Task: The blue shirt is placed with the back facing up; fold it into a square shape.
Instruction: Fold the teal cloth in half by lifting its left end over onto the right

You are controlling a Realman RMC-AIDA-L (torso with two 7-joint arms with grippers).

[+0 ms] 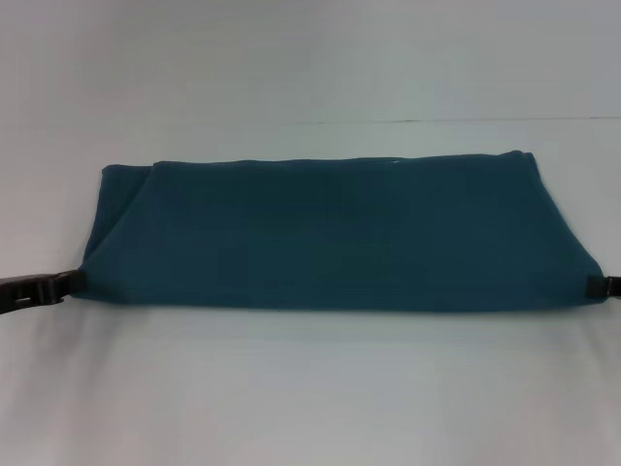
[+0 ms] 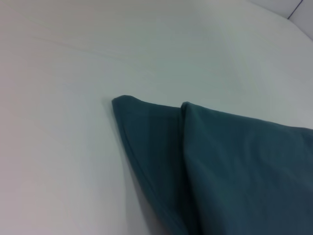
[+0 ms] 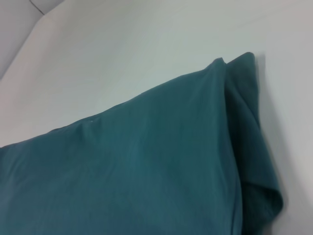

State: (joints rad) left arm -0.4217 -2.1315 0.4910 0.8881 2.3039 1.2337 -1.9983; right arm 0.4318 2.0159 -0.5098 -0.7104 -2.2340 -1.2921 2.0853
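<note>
Head view: the blue shirt (image 1: 335,233) lies across the middle of the white bench (image 1: 310,388), folded into a wide band that runs from side to side, its plain side up. Its near edge is a straight line; its far edge shows a second layer peeking out at the left end. The left gripper (image 1: 66,283) sits at the band's near left corner, low over the bench, its dark tip touching the cloth; whether it is clamped on the fabric or merely beside it cannot be told from here. The right gripper (image 1: 594,286) sits at the near right corner, only its tip in view at the picture's edge, against the cloth; its grip likewise cannot be told.

Left wrist view: one end of the blue shirt (image 2: 234,166) rests flat on the bench (image 2: 73,98), two layers overlapping, the lower one ending in a pointed corner with a stitched hem. No fingers show.

Right wrist view: the other end of the blue shirt (image 3: 146,176) fills most of the picture, upper layer smooth, a lower layer bulging out beside it on the bench (image 3: 146,49). No fingers show.
</note>
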